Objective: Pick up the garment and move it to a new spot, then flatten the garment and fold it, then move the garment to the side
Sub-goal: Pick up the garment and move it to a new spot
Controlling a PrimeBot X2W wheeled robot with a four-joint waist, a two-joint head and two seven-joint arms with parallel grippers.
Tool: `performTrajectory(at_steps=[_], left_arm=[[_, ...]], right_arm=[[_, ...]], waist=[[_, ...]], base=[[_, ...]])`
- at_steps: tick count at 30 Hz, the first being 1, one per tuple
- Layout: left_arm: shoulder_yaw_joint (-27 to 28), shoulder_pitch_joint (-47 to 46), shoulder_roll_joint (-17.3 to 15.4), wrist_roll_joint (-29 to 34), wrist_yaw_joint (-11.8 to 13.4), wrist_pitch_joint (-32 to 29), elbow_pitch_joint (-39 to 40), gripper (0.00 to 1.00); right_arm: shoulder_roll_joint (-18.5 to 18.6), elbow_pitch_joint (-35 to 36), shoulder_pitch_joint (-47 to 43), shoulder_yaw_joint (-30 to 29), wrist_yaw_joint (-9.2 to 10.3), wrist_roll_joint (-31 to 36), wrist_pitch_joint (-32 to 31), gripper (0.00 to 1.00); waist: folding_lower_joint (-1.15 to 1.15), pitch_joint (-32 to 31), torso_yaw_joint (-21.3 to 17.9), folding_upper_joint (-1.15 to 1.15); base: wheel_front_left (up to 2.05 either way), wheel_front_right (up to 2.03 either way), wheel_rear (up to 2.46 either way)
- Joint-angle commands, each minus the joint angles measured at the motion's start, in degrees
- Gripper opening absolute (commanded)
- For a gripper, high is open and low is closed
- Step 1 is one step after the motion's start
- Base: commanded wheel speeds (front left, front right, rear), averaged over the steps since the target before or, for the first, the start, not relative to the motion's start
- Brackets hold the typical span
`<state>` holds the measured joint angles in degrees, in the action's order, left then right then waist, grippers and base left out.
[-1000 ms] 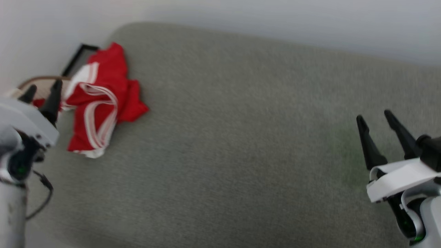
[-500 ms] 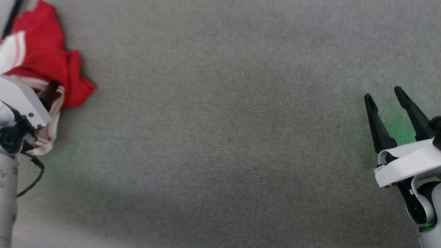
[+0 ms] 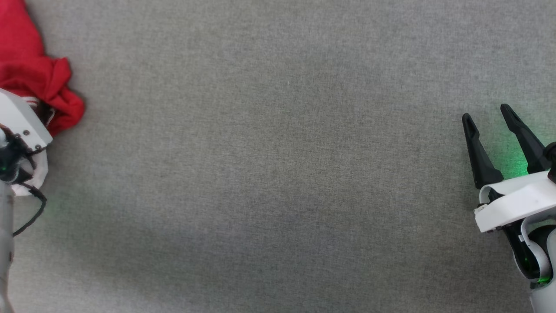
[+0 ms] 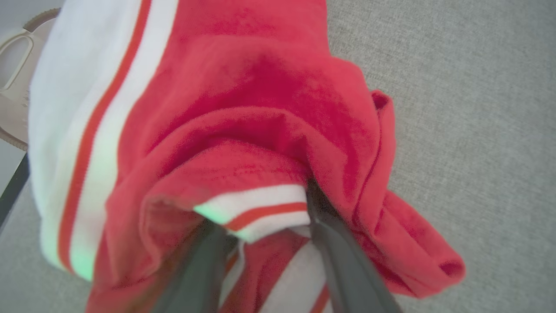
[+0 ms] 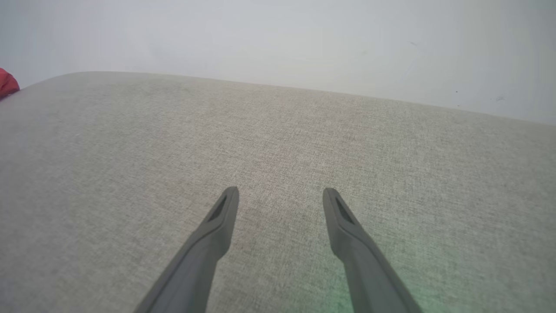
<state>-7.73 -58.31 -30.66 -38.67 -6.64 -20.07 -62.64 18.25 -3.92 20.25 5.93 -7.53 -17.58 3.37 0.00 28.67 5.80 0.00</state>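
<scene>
Where it lies in soft red folds, the garment [image 4: 260, 108] drapes over the tips of the left gripper [image 4: 263, 208]; a white, red-striped hem sits between those dark tapered fingers [image 4: 343, 261], though whether they pinch it is unclear. The right gripper [image 5: 280, 191] holds its fingers spread above coarse grey woven upholstery [image 5: 130, 152].

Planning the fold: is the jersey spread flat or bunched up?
Bunched: the red jersey lies in crumpled, overlapping folds on the grey surface.
</scene>
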Motion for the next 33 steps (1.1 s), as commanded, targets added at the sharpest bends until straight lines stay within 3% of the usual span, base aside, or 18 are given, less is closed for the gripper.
performTrajectory(at_steps=[1,18,33], left_arm=[[-0.94,1.32,1.13,0.94,-0.18,-0.19,-1.50,0.00],[-5.43,-6.15,-5.68,4.73,-0.82,6.55,3.17,0.00],[-9.55,-10.85,-11.08,5.92,-0.82,2.68,15.61,0.00]], right_arm=[[-0.17,-0.16,-0.72,-0.17,0.08,0.07,0.32,1.00],[-3.58,-5.19,-4.56,0.26,0.08,-0.56,3.25,1.00],[-6.58,-8.09,-8.14,-0.97,0.08,-0.96,5.64,1.00]], waist=[[0.00,-0.96,0.51,0.00],[0.00,-15.04,3.73,0.00],[0.00,-24.10,3.99,0.00]], base=[[0.00,0.00,0.00],[0.00,0.00,0.00],[0.00,0.00,0.00]])
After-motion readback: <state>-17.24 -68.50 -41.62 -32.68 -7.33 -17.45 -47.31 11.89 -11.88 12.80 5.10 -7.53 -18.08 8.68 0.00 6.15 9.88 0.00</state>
